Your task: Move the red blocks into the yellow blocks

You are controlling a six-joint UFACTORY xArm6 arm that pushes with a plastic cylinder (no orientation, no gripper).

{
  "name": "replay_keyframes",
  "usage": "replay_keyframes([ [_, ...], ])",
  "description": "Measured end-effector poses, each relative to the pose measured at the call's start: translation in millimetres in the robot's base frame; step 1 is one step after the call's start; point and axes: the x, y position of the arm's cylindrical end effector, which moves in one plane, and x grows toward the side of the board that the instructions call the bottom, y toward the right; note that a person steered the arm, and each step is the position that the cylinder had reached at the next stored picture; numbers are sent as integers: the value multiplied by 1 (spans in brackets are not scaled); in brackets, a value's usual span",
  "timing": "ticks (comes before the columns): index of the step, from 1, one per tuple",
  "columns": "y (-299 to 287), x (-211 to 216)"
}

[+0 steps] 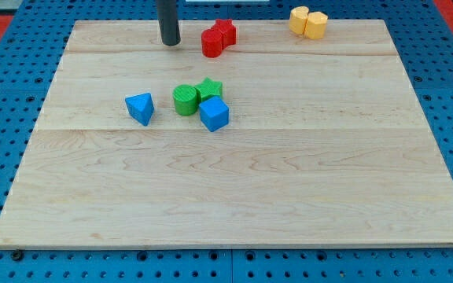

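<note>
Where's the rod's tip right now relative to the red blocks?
My tip sits near the view's top edge of the wooden board, just left of the two red blocks, with a small gap.

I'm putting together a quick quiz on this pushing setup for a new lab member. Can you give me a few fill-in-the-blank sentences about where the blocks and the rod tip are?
1. My tip stands to the view's ____ of the red blocks.
2. The yellow blocks sit near the view's top ____ corner of the board.
3. The blue cube touches the ____ blocks.
4. The blue triangular block lies to the view's ____ of the green cylinder.

Missing words: left; right; green; left
</note>
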Motion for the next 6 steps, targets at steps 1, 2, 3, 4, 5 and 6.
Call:
replay_keyframes([
  [1, 36, -21],
  [2, 105, -32],
  [3, 156, -32],
  [4, 61, -36],
  [5, 6, -14],
  [6, 37, 12],
])
